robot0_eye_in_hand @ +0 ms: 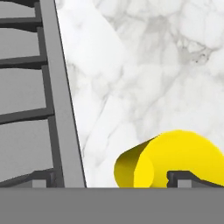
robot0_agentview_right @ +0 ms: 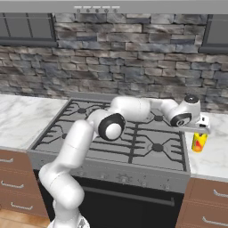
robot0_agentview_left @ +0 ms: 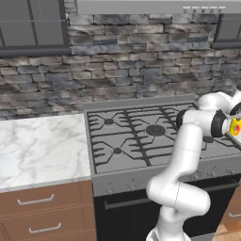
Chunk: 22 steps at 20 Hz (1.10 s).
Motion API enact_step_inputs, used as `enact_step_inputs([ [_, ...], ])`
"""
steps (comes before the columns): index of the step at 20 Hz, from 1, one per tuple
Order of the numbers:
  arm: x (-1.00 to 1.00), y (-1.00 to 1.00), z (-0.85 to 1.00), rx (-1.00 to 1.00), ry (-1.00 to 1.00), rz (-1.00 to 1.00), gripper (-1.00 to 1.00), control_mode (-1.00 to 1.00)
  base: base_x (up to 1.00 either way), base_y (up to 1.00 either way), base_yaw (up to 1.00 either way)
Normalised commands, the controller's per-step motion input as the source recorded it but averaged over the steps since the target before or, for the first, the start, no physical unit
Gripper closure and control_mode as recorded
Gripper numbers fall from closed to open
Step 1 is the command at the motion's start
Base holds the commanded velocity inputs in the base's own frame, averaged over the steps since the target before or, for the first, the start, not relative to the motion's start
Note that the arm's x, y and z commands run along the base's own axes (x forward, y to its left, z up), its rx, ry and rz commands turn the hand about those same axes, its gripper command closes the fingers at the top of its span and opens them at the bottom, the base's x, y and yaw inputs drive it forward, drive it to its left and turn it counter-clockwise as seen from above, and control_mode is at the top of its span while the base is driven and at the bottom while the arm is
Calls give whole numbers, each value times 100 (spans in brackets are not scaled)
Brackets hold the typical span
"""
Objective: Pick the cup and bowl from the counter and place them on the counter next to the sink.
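The cup stands upright on the white marble bench at the right of the right base view, just beside the right edge of the grey stove, its orange-red mark facing the camera. The hand hangs directly over it at the end of the white arm, which reaches from the lower left of that frame across the burners; the hand's flat underside sits just above the cup's rim, and whether they touch cannot be told. In the left base view the cup shows as a yellow patch with a red spot at the right edge of the frame, tucked behind the arm's dark wrist joint. In the hand view the cup fills the lower right, seen from above and to the side as a bright yellow cylinder on marble, with the stove and its dark grates down the left side of the frame. One dark fingertip rises at the bottom right in front of the cup and the other at the bottom left over the stove edge, so the jaws stand spread wide and grip nothing. A second stretch of bench lies at the left of the left base view, over brown drawers with metal handles.
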Motion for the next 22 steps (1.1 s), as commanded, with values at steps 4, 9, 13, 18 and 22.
enact_step_inputs([
  [4, 0, -6, -16, 0, 2, 0, -100, -100, 0, 0, 0],
  [9, 0, -5, -17, 0, 2, 0, -100, -100, 0, 0, 0],
  [13, 0, 0, -13, 1, 4, 0, -100, -100, 0, 0, 0],
  [18, 0, 0, 0, 0, 0, 0, -100, -100, 0, 0, 0],
  [22, 0, 0, 0, 0, 0, 0, -100, -100, 0, 0, 0],
])
